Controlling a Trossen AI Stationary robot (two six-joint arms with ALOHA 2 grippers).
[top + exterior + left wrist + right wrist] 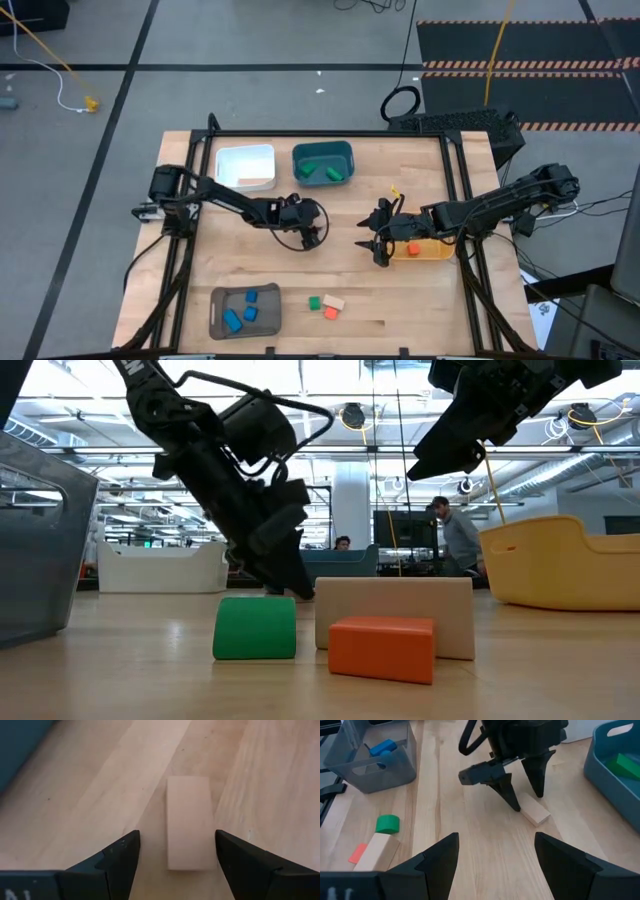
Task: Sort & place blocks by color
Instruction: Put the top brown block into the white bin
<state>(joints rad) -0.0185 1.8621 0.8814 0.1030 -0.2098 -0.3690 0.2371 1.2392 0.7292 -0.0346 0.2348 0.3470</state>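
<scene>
Tan block (188, 822) flat on the table (75, 810), right between the open left fingers (122, 855), long side pointing ahead. Right fingers (437, 857) open too, farther away.

The high view looks straight down on the whole worktop (300, 270). The low view faces level across it. Each wrist view looks past its pincer; both share the tan block (188, 822).
</scene>
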